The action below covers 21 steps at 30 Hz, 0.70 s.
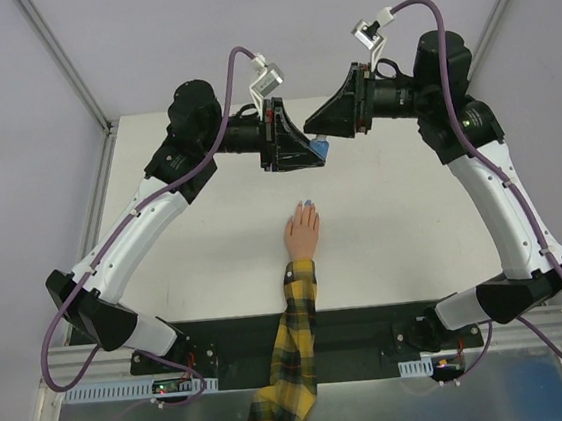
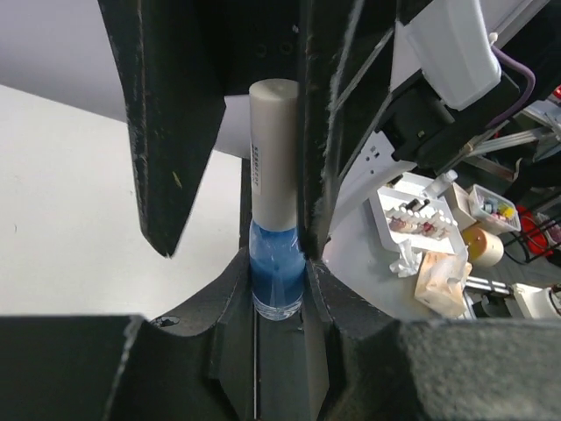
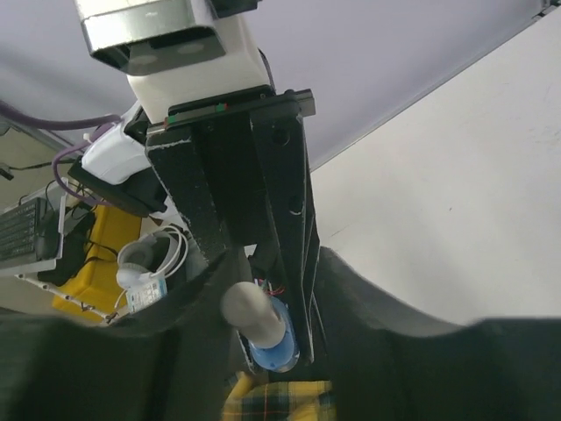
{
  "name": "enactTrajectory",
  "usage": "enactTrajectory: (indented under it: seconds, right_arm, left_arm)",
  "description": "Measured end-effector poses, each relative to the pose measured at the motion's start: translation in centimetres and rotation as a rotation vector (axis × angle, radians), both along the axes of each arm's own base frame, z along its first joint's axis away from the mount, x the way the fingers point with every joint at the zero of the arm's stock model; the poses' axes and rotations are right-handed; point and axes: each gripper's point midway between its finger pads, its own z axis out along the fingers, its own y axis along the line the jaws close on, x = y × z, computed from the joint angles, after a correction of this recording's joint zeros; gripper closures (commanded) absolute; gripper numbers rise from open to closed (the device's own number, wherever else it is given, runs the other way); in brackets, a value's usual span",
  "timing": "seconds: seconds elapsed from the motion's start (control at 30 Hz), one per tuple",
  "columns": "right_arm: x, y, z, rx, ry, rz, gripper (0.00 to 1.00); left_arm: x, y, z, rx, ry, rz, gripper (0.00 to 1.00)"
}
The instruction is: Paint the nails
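A small peach hand (image 1: 302, 234) with a yellow-black plaid sleeve (image 1: 294, 355) lies palm down at the table's middle. Its nails (image 1: 307, 205) point toward the grippers and look light blue. My left gripper (image 1: 307, 153) is raised behind the hand and shut on the blue body of a small bottle (image 2: 278, 272) with a white cap (image 2: 274, 149). My right gripper (image 1: 316, 124) faces it, open around the cap (image 3: 250, 309). One of its fingers (image 2: 326, 132) touches the cap, while the other (image 2: 166, 132) stands apart from it. The nails are hidden in both wrist views.
The white table (image 1: 404, 228) ends at a metal frame rail (image 1: 64, 62) on the left and a grey wall behind. Clutter beyond the table shows in the left wrist view (image 2: 438, 228). The sleeve also shows in the right wrist view (image 3: 280, 399).
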Motion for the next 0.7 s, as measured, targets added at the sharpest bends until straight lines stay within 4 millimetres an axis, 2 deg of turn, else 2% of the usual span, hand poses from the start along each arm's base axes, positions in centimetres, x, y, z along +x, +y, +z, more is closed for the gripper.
enactTrajectory:
  seconds: [0.07,0.1,0.23,0.33,0.4,0.47,0.57,0.67,0.7]
  right_arm:
    - [-0.1,0.2,-0.2,0.008,0.008,0.019,0.79]
    - [-0.2,0.2,-0.4,0.010,0.016,0.026,0.99]
    - [0.6,0.2,-1.5,-0.001,0.017,-0.005,0.99]
    - [1.9,0.2,-2.5,-0.034,0.016,-0.109,1.00]
    - [3.0,0.3,-3.6,-0.106,0.007,-0.247,1.00]
    - [3.9,0.6,-4.2,-0.236,-0.047,-0.468,1.00]
    - [3.9,0.2,-3.2,-0.391,-0.143,-0.687,0.99]
    - [4.2,-0.3,-1.6,-0.403,-0.177,-0.786,0.99]
    - [4.3,-0.4,-1.5,-0.404,-0.179,-0.797,0.95]
  left_arm:
    - [0.2,0.1,0.1,-0.007,0.007,0.003,1.00]
    - [0.2,0.1,-0.1,-0.004,0.018,0.005,1.00]
    - [1.3,0.3,-0.9,0.013,0.085,0.048,1.00]
    - [2.9,0.1,-1.9,0.028,0.108,0.136,1.00]
    - [4.0,0.2,-2.8,0.053,0.111,0.195,1.00]
    - [4.8,0.6,-4.1,0.101,0.113,0.247,1.00]
    - [4.8,0.7,-3.2,0.097,0.062,0.269,1.00]
    - [5.2,0.7,-1.8,0.073,0.008,0.306,1.00]
    - [5.3,0.6,-1.7,0.070,-0.001,0.312,1.00]
